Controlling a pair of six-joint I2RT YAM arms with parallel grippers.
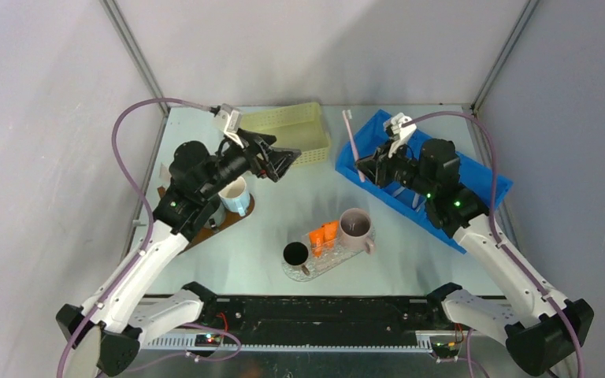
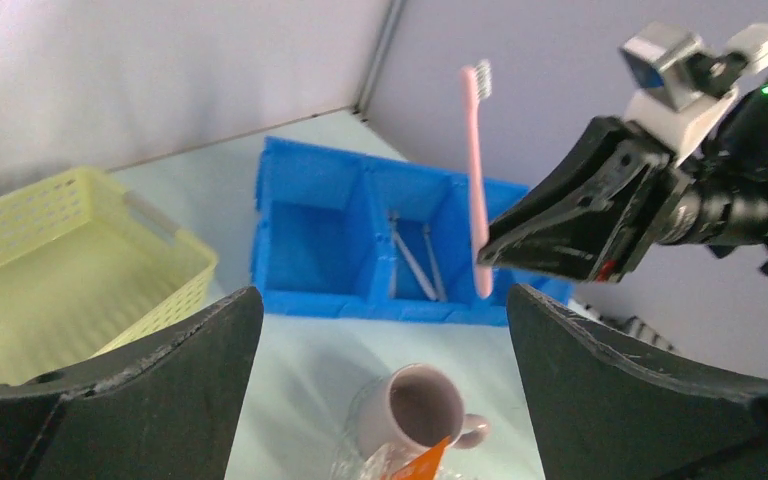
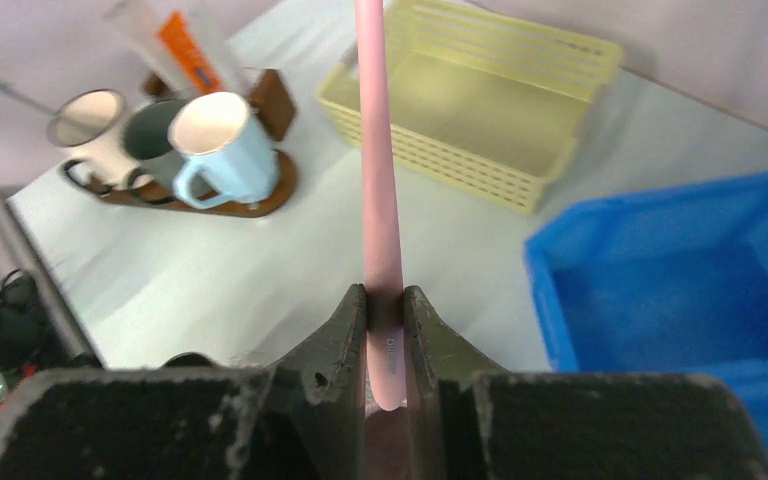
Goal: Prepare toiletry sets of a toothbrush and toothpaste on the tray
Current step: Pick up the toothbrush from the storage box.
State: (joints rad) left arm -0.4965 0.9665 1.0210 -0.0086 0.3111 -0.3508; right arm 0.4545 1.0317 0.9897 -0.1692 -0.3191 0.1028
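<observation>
Grey walls (image 1: pixel 283 47) enclose a pale table (image 1: pixel 307 201); right gripper (image 3: pixel 385 300) clamps a pink toothbrush (image 3: pixel 378 150), left gripper (image 1: pixel 287 162) gapes.

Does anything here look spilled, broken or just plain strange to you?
Nothing looks spilled or broken. The only oddity is the pink toothbrush, standing upright in mid-air near the blue bin because the right gripper pinches the very end of its handle.

Slim pink toothbrush (image 1: pixel 353 146), upright, bristles up, beyond the tray (image 1: pixel 295 273); two orange tubes (image 1: pixel 323 235) side by side on it.
</observation>
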